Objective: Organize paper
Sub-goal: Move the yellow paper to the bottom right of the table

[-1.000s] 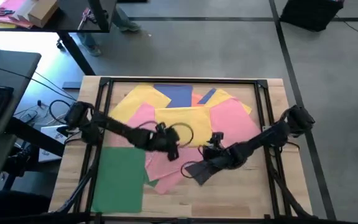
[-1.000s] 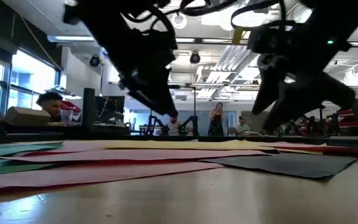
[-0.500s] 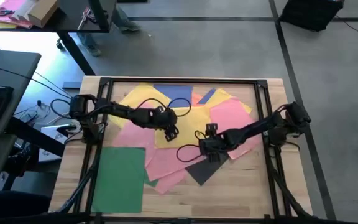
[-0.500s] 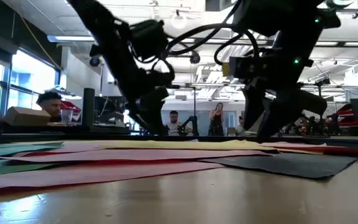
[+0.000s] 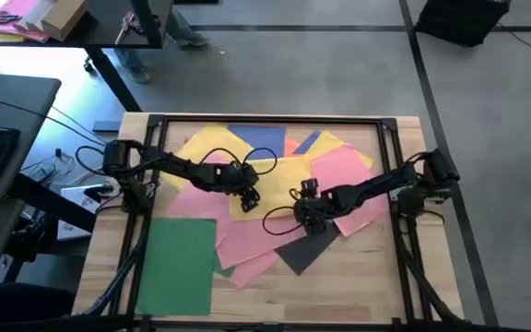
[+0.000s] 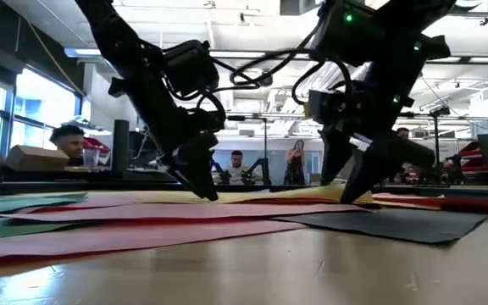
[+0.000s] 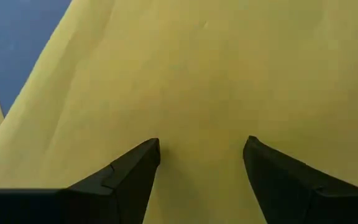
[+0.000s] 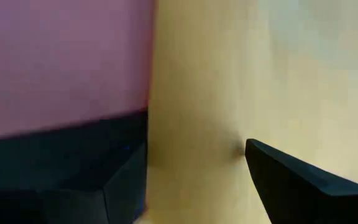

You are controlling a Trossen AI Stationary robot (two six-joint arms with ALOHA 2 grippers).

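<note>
Coloured paper spread overlapping across the wooden table (image 5: 358, 277): central yellow sheet (image 5: 270, 175) over pink sheets (image 5: 247, 242), green sheet (image 5: 178, 263) at the near left, dark grey sheet (image 5: 300, 251) near centre, blue sheet (image 5: 258, 138) at the far edge. Left gripper (image 5: 247, 195) down on the yellow sheet's left part, fingers (image 7: 126, 180) spread, tips on paper. Right gripper (image 5: 310, 221) at the yellow sheet's right edge beside pink; fingers parted, possibly straddling that edge, grip unclear.

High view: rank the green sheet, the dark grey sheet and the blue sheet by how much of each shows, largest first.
1. Green sheet, fully uncovered near the left front.
2. and 3. Dark grey sheet and blue sheet: too close to rank. Other sheets overlap both, and the right gripper is over the grey one.
</note>
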